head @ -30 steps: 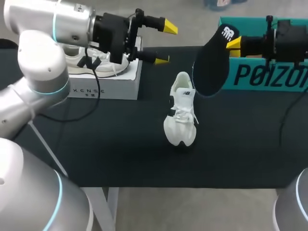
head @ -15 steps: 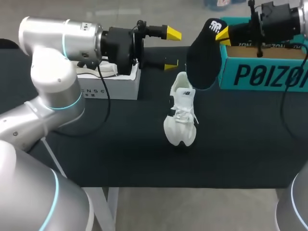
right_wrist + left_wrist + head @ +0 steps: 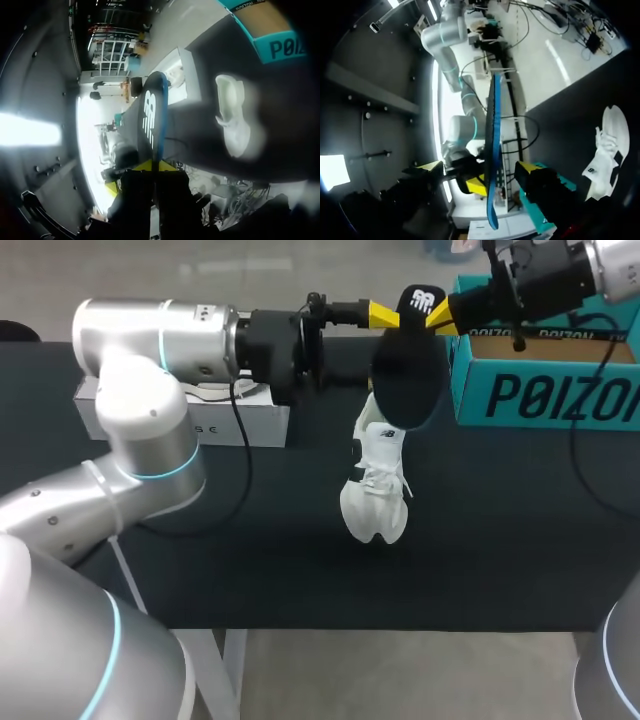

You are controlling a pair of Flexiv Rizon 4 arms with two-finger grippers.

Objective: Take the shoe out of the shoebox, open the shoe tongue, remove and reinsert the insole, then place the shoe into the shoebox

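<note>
Right gripper (image 3: 434, 318) is clamped on the logo end of the black insole (image 3: 405, 375), in the upper middle of the head view. Left gripper (image 3: 475, 167) comes in from the left at about the same height with its fingers spread wide. Its wrist view shows the insole edge-on between them, and neither finger looks to be touching it.

Going by size: the black table (image 3: 250, 560) fills most of the frame. The teal shoebox (image 3: 545, 395) sits upper right, open, with brown cardboard showing inside. A white box (image 3: 215, 425) sits upper left, mostly behind the left arm, with a pale shoe (image 3: 175, 76) lying in it.

The white shoe (image 3: 375, 480) is out on the table near the middle, between the two boxes and lower in the frame. Its long axis runs up-down in the picture, toe toward the lower edge, heel and opening toward the top. The insole hangs roughly vertical, toe end down, right over the shoe's heel. Can't tell if the two touch.
</note>
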